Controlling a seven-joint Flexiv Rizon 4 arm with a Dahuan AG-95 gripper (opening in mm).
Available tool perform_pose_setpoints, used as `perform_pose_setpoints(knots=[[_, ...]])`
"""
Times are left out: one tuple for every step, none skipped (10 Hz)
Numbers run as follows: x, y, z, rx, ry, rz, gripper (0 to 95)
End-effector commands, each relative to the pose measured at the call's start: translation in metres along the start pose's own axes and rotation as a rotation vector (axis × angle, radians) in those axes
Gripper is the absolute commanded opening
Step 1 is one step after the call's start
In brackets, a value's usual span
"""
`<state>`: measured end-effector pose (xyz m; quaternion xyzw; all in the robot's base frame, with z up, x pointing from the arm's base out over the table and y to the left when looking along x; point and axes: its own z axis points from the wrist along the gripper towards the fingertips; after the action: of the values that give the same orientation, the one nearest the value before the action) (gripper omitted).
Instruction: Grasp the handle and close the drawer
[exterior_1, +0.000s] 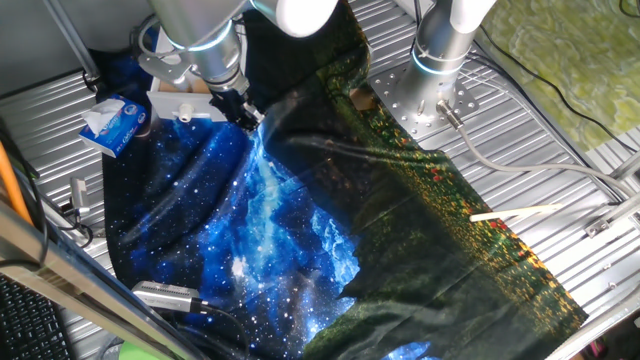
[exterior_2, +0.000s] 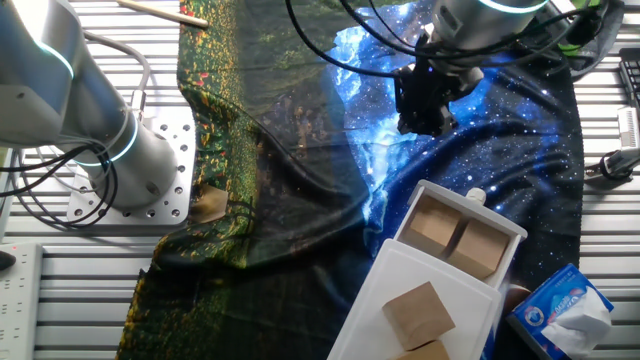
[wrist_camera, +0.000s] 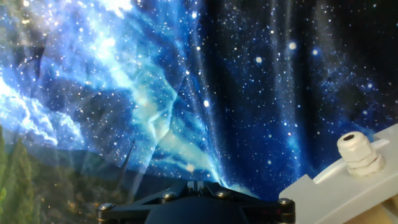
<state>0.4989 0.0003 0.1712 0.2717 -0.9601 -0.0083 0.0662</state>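
The white drawer (exterior_2: 405, 262) stands pulled out of its white case, its tan-brown inside showing. Its front carries the small round white handle (exterior_2: 476, 197), seen also in the hand view (wrist_camera: 359, 151) at the right edge on the drawer front (wrist_camera: 329, 190). In one fixed view the drawer (exterior_1: 178, 101) lies behind my arm with the handle (exterior_1: 184, 114) facing the cloth. My gripper (exterior_2: 425, 112) hangs over the starry cloth, apart from the handle and short of it. Its fingertips (wrist_camera: 196, 185) sit closed together and hold nothing.
A blue-and-white tissue packet (exterior_2: 565, 310) lies next to the drawer (exterior_1: 115, 122). Tan blocks (exterior_2: 418, 312) sit in the drawer and on top of the case. The galaxy-print cloth (exterior_1: 270, 220) covers the table. A second arm's base (exterior_1: 430, 95) and a wooden stick (exterior_1: 515, 212) lie at the far side.
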Motion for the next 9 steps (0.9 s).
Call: perform_pose_setpoints(knots=[[-0.0008,-0.0007,-0.0004,0.026,0.006,-0.065,0.0],[-0.0008,-0.0007,-0.0004,0.041,0.017,-0.09,0.0],[-0.0008,-0.0007,-0.0004,0.053,0.028,-0.112,0.0],[-0.0008,-0.0007,-0.0004,0.056,0.035,-0.123,0.0],[-0.0008,-0.0007,-0.0004,0.076,0.053,-0.146,0.0],[-0.0008,-0.0007,-0.0004,0.084,0.058,-0.159,0.0],[-0.0008,-0.0007,-0.0004,0.092,0.063,-0.171,0.0],[-0.0008,-0.0007,-0.0004,0.097,0.064,-0.178,0.0],[-0.0008,-0.0007,-0.0004,0.101,0.067,-0.191,0.0]])
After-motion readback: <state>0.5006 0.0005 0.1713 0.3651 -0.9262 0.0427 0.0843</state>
